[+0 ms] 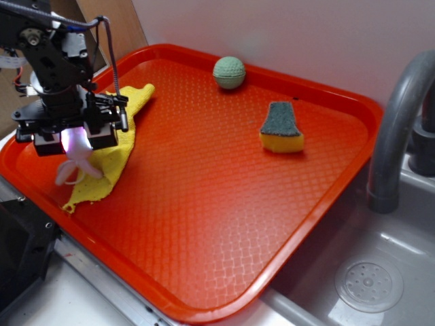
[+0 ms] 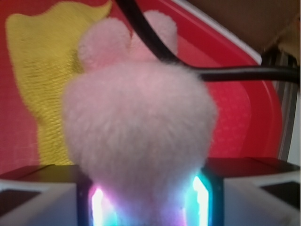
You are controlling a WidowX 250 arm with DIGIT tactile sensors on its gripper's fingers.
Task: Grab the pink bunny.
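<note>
**Ann:** Well, look at the left side of the red tray: the gripper has its jaws closed on the pink bunny, and the toy sits pinched right between them.

**Ben:** Agreed. In the wrist view the pink bunny fills the middle of the picture, a fuzzy pale mass wedged between the two fingers, with coloured light glowing on either side of it.

**Ann:** From the outside view its pale ears and a thin white loop dangle below the jaws, over the yellow cloth. Whether they touch the cloth I cannot tell.

**Ben:** That cloth lies crumpled along the tray's left side, running from the far left corner toward the near left edge. In the wrist view it shows behind the bunny on the left.

**Ann:** A black cable crosses in front of the wrist camera, over the bunny's rounded upper parts.

**Ben:** Elsewhere on the tray, the green knitted ball rests at the far edge, and a yellow sponge with a dark green top lies to the right, both well apart from the gripper.

**Ann:** Off to the right, a grey faucet rises beside a sink.
</note>
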